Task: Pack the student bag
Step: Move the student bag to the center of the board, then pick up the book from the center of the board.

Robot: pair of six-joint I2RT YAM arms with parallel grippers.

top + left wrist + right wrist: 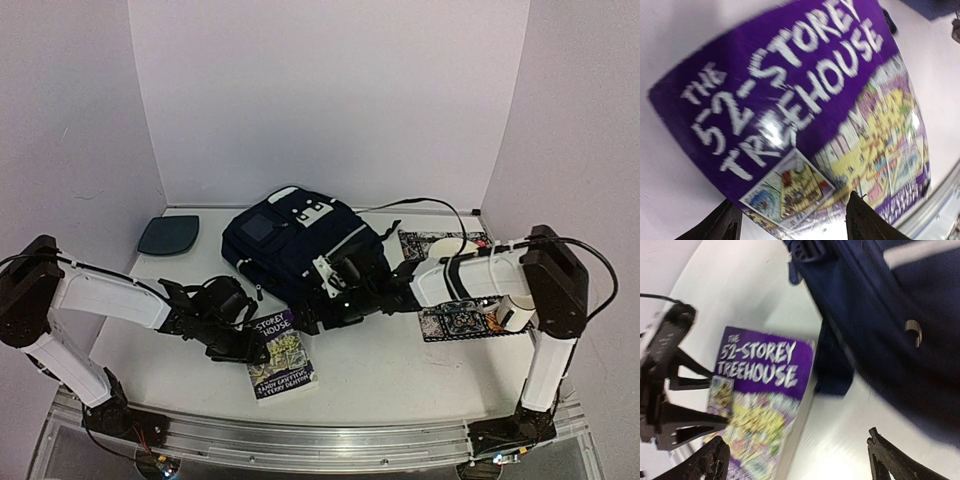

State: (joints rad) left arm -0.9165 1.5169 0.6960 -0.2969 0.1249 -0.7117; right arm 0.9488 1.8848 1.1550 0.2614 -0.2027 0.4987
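Observation:
The student bag (300, 245), dark navy with white patches, lies in the middle of the table; its fabric fills the upper right of the right wrist view (880, 305). A purple book titled "The 52-Storey Treehouse" (282, 356) lies flat in front of the bag and shows in both wrist views (790, 100) (760, 400). My left gripper (252, 348) (792, 226) is open over the book's left edge, one finger to each side. My right gripper (325, 310) (800, 465) hangs open above the table between the book and the bag's near edge, holding nothing.
A dark teal flat pad (168, 235) lies at the back left. One patterned mat sits on the right, with a white dish (452, 247) and a white cup (515, 312). A black cable (420, 203) of my right arm arcs above the table at the bag's right.

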